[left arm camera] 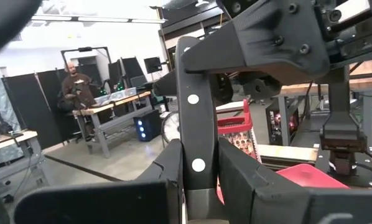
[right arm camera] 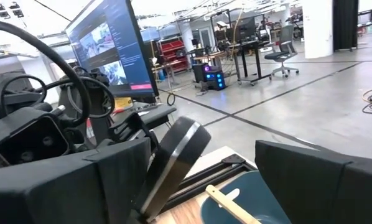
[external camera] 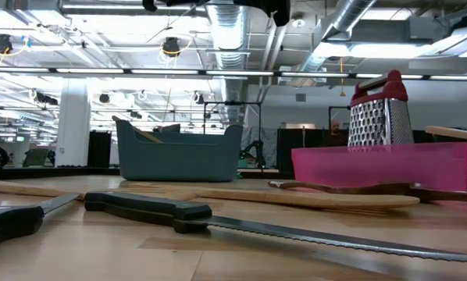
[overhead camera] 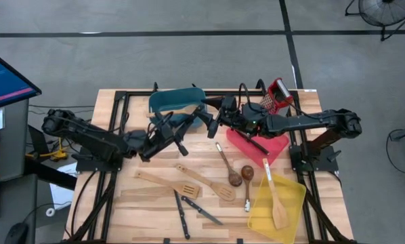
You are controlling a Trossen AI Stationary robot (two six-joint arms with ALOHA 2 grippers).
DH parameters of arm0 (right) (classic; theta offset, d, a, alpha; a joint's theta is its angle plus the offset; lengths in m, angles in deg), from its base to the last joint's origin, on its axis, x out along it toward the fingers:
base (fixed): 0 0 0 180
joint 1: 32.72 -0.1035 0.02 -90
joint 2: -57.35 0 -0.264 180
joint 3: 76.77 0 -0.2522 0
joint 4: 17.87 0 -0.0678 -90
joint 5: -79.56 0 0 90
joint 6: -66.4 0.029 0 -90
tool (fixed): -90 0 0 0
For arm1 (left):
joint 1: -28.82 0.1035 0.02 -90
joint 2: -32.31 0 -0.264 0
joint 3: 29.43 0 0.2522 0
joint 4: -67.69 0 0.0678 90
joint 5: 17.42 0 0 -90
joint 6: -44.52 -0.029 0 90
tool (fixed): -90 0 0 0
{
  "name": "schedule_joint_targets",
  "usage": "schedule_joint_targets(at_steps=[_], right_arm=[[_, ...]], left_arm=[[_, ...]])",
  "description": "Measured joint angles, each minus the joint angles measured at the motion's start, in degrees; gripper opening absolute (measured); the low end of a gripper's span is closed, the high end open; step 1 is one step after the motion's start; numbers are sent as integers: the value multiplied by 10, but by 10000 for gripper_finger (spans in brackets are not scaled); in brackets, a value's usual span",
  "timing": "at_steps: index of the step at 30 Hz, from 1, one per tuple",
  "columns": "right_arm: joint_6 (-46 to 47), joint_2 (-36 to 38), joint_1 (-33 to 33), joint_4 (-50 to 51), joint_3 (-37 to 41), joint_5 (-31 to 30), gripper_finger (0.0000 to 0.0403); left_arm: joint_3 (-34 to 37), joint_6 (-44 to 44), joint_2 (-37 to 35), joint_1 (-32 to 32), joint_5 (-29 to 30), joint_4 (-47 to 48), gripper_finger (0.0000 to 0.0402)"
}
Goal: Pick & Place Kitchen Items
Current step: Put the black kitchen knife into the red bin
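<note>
I have a black-handled knife (left arm camera: 195, 134) clamped upright in my left gripper (overhead camera: 182, 140), centre of the high frame, below the teal bin (overhead camera: 177, 100); my right gripper (overhead camera: 215, 122) hovers beside it, fingers apart; looks like a handover; next, close the right fingers on the handle.

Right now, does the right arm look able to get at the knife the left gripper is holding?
Probably yes. The right gripper is open, and the end of the knife handle sits between its fingers. The left gripper is shut on the handle, and nothing else intervenes.
</note>
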Motion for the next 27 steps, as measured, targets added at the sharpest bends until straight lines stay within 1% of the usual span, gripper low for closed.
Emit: schedule_joint_targets(at_steps=[9, 13, 17, 24, 25, 27], right_arm=[[0, 0, 2, 2, 0, 0, 294], [0, 0, 4, 2, 0, -2, 271], [7, 0, 7, 1, 0, 1, 219], [27, 1, 9, 26, -1, 7, 85], [26, 1, 8, 29, -1, 7, 74], [26, 1, 8, 30, -1, 8, 74]], left_arm=[[0, 15, 0, 28, -42, 0, 49], [0, 15, 3, 29, -53, -1, 49], [0, 16, 11, 29, -58, -1, 49], [0, 14, 28, 30, -59, 10, 49], [0, 13, 28, 30, -59, 12, 49], [0, 14, 29, 32, -59, 10, 49]])
